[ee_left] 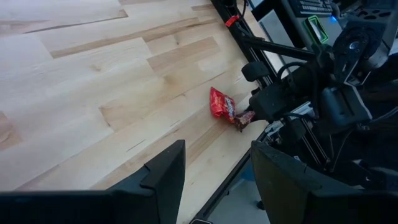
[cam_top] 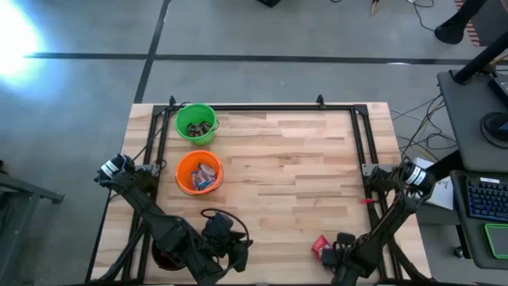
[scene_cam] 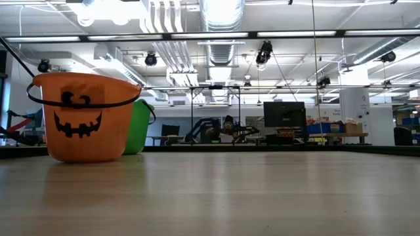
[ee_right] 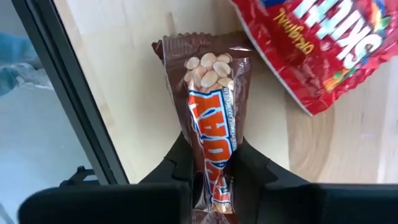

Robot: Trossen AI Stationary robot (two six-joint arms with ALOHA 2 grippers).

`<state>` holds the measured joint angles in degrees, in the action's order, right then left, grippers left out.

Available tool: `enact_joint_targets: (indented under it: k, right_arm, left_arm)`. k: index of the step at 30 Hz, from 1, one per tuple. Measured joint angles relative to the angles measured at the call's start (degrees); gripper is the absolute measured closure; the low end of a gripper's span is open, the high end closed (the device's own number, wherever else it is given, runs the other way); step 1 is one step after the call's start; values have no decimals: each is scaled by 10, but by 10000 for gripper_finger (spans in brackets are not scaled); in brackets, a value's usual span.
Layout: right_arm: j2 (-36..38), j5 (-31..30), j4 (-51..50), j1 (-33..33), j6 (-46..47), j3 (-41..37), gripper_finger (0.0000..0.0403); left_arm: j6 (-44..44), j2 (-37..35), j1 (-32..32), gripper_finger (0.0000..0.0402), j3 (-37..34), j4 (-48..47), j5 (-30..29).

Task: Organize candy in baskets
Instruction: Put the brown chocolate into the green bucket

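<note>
My right gripper stands at the table's near right edge, shut on a dark brown candy with an orange-and-white label. A red candy pack lies flat on the wood right beside it. The left wrist view shows the same pair, the red candy and the brown candy, under my right gripper. My left gripper hangs open and empty over the near left of the table. The green basket and orange basket stand at the far left with candy in them. My right gripper pinches the brown candy between its two fingers, on the two long sides of the wrapper's lower half. The fingers come steeply from above. The candy's other end points away along the wood beside the table's edge rail.
A black frame rail runs along the table's edge close to the held candy. The orange basket has a pumpkin face and a thin black handle; the green basket stands behind it. Bare wood fills the table's middle.
</note>
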<state>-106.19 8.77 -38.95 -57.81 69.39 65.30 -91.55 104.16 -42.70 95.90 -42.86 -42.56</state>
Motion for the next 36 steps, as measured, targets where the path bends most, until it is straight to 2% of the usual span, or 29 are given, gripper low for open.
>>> enact_joint_targets:
  k: [8, 16, 22, 28, 32, 36]
  right_arm:
    - [50, -6, -86, -6, 2, 80, 349]
    - [78, -106, -135, -3, -21, 189, 349]
    - [77, -178, -153, 21, -58, 252, 349]
    - [79, -208, -180, 58, -84, 298, 349]
    - [79, -254, -212, 79, -109, 333, 349]
    - [80, -293, -240, 96, -126, 362, 349]
  left_arm:
    - [0, 0, 0, 237, 0, 18, 0]
    - [18, 0, 0, 237, 0, 67, 16]
    - [103, 0, 2, 237, 0, 175, 16]
    - [218, 0, 5, 237, 0, 298, 19]
    - [259, 0, 7, 237, 0, 305, 31]
    - [256, 2, 10, 237, 0, 273, 31]
